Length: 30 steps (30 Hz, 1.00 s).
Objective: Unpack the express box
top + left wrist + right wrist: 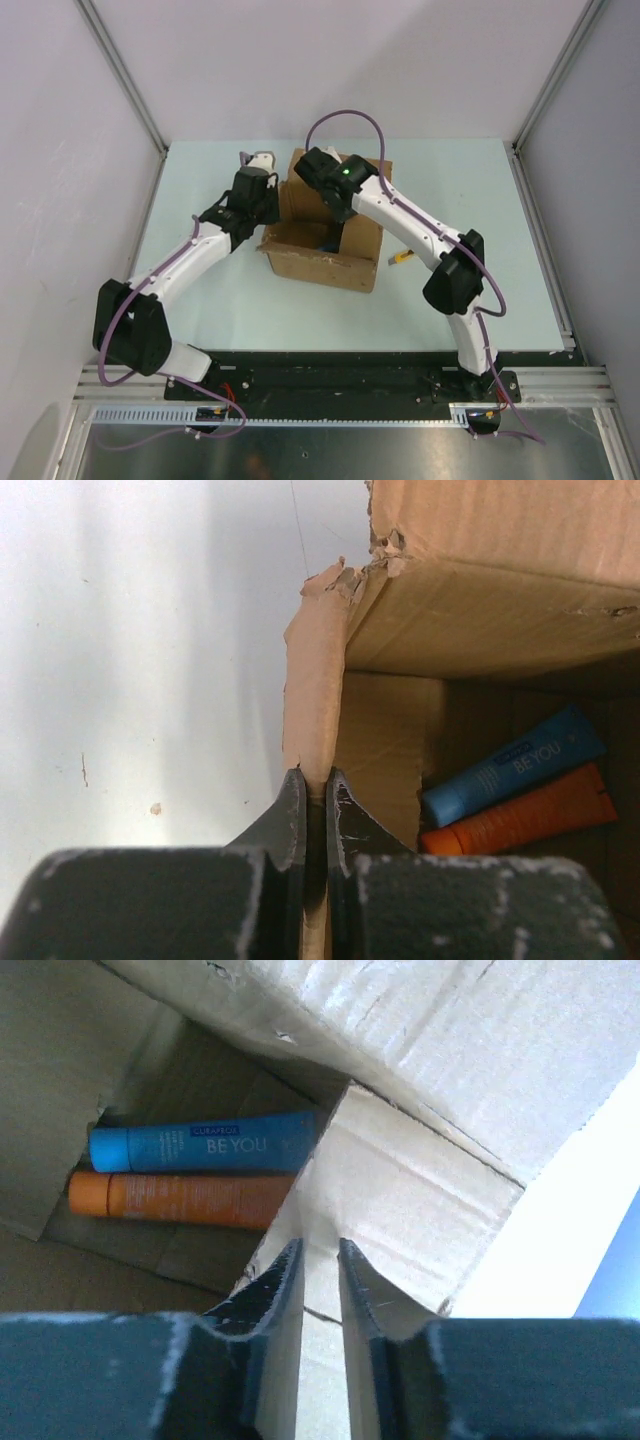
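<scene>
Done: your brown corrugated cardboard express box [320,265] stands open.
Left to do: a blue plastic tube [200,1148] and an orange plastic tube [180,1198] lie inside, not yet lifted out.
Box place: middle of the pale green surface [250,300], between your arms.
Left hand [315,780]: pinched tight on a side flap.
Right hand [320,1250]: jaws narrowly apart astride another flap; whether it grips, you cannot tell.
Box look: torn corner, creased flaps.

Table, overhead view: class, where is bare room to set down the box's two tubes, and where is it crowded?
Free: the table right of the right arm; the strip between the express box and the near edge. Crowded: around the box, both arms there.
</scene>
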### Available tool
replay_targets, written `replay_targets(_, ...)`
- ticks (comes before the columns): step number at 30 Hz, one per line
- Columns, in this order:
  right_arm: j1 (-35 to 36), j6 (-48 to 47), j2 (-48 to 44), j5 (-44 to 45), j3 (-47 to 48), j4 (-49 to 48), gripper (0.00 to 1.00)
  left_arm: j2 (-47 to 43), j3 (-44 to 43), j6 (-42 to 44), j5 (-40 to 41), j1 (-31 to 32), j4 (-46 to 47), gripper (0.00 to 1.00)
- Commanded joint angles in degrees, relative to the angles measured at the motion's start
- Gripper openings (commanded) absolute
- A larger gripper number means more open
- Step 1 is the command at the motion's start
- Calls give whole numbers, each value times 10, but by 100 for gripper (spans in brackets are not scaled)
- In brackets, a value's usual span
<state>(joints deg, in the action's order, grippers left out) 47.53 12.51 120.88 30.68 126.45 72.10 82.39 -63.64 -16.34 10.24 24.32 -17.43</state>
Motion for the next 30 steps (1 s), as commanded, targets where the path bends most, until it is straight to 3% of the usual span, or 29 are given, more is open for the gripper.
replay_targets(1,30,-61,-38,4,-11,-47,30,-22,3,-3,19,-6,-30,0)
replay_targets(4,55,-113,-21,14,-9,-71,33,-24,4,-4,22,-6,-30,0)
replay_targets(8,56,-109,13,7,0,-76,28,-25,4,-5,7,-7,-25,0)
replay_targets(13,49,-122,-2,-25,-72,-162,25,-44,25,-20,-14,-11,-8,0)
replay_targets(17,39,-124,20,-29,-66,-158,24,-61,50,-28,-33,-11,23,0)
replay_targets(21,37,-137,52,28,-4,-111,24,-70,72,-45,-60,-12,42,0)
replay_targets(30,54,-168,37,119,5,-81,29,-59,70,-54,-38,-14,42,0)
